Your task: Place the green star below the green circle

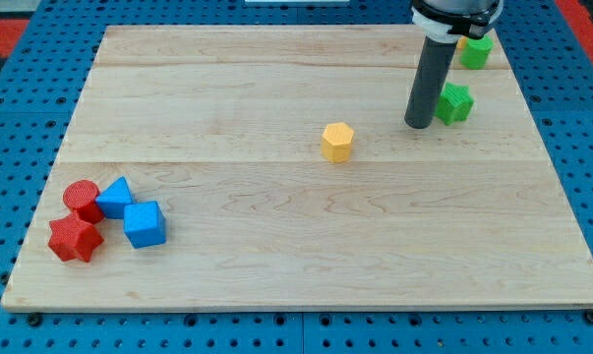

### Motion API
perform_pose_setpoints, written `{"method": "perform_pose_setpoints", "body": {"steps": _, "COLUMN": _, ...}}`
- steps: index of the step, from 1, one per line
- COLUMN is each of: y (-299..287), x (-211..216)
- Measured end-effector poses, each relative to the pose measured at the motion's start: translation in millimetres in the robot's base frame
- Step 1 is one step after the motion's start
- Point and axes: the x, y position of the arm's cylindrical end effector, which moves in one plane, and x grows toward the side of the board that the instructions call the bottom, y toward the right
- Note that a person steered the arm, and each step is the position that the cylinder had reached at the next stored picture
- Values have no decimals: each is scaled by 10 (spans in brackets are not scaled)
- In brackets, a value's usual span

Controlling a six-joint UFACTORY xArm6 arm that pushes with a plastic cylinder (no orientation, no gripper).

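The green star (pixel 456 102) lies near the board's upper right. The green circle (pixel 476 51) sits above it, close to the top right corner, touching a yellow block (pixel 462 42) mostly hidden behind my rod. My tip (pixel 418 125) rests on the board just left of the green star and slightly below it, with a small gap or light contact that I cannot tell apart.
A yellow hexagon (pixel 337 142) lies near the board's middle, left of my tip. At the lower left sit a red cylinder (pixel 81 198), a red star (pixel 75 239), a blue triangular block (pixel 115 198) and a blue cube (pixel 144 224). The wooden board (pixel 276 256) lies on a blue pegboard.
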Motion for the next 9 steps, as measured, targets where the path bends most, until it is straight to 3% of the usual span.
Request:
{"method": "perform_pose_setpoints", "body": {"steps": 5, "y": 926, "x": -96}}
{"method": "perform_pose_setpoints", "body": {"steps": 9, "y": 875, "x": -326}}
